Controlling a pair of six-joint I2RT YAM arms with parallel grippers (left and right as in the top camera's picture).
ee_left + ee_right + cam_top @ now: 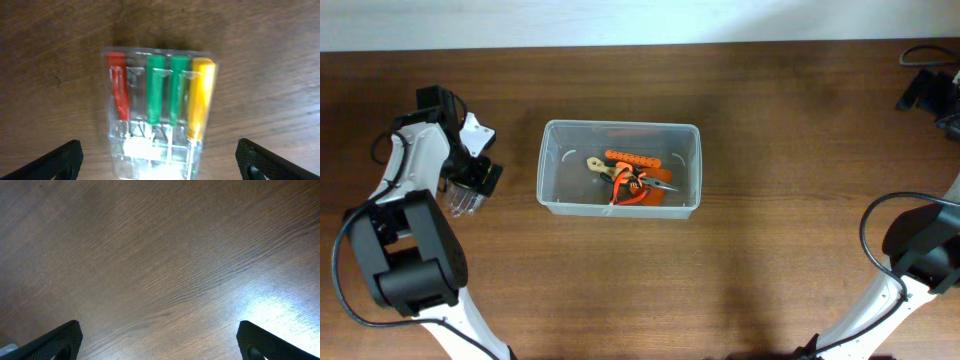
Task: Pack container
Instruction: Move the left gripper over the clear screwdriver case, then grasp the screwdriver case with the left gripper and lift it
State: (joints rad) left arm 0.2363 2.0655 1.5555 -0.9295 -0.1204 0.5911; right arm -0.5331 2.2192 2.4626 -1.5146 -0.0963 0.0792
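The left gripper [160,156], wrist turned down, hangs spread wide over the clear screwdriver pack [157,100] at the left of the overhead frame, straddling its width and gripping nothing. The container [548,170] sits at centre frame, to the pack's right, long axis left-to-right (orange tools [635,185] inside). The left arm is nearer; the right gripper [160,340], likewise parted, faces bare table [150,255].
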